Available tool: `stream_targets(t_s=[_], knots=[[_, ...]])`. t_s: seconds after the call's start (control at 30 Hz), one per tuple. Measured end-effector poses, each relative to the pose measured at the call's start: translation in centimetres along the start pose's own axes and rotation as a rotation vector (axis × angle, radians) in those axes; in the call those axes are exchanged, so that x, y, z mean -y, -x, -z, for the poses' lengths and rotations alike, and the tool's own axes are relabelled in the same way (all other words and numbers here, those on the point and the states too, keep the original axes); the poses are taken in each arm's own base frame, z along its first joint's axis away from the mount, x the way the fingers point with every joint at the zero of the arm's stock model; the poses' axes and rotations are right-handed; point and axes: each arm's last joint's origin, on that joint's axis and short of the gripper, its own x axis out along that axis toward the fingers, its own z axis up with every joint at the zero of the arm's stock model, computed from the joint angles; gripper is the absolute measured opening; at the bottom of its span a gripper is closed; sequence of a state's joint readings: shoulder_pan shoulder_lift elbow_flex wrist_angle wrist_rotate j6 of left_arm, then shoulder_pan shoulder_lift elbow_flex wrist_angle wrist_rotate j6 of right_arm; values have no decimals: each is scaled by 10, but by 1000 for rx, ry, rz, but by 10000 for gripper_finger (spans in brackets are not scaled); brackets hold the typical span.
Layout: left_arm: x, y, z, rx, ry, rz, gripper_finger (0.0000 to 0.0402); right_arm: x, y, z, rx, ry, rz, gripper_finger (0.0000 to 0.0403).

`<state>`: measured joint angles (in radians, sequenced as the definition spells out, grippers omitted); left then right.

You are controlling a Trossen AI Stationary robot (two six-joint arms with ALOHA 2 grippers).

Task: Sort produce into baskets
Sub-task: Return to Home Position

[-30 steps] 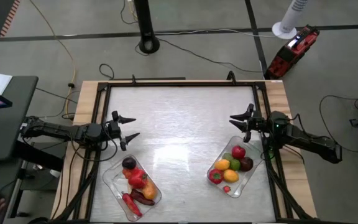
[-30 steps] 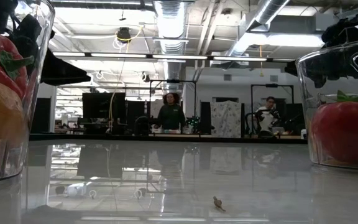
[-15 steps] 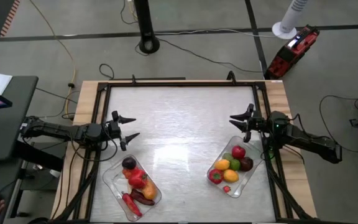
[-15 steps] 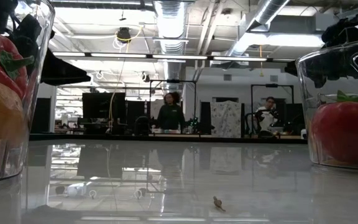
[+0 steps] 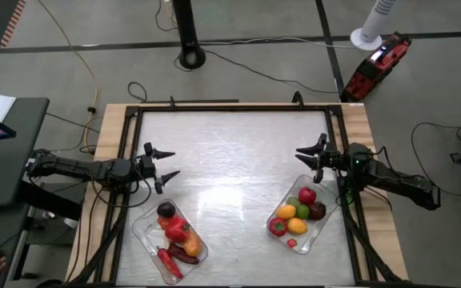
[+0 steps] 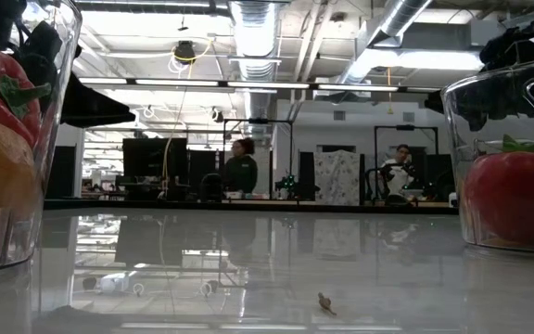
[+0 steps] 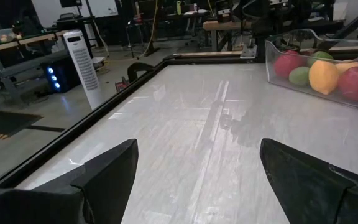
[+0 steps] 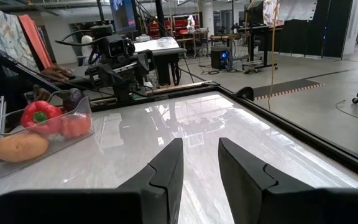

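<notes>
Holding exactly as a second ago, the left gripper (image 5: 173,163) and right gripper (image 5: 301,158) hover low over the table (image 5: 230,144), fingers apart and empty. All produce (image 5: 176,232) lies in the left basket (image 5: 144,234) and right basket (image 5: 310,236), none loose, so sorting looks finished and the arms seem parked at home

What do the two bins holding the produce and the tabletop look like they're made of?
Left bin and right bin: clear, glossy, probably plastic; the produce shows through their walls. Tabletop: pale, smooth, strongly reflective, with faint streaks; brushed metal or glossy laminate, hard to tell.
</notes>
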<state>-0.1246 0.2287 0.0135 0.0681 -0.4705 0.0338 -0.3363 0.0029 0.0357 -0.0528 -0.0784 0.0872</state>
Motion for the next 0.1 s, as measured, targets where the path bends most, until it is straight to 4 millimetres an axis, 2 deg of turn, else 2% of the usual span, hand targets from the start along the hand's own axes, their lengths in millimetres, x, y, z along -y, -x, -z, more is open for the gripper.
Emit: stream_targets(t_s=[0.1], knots=[[0,0,0,0,0,0,325,0,0,0,0,0,0,128]])
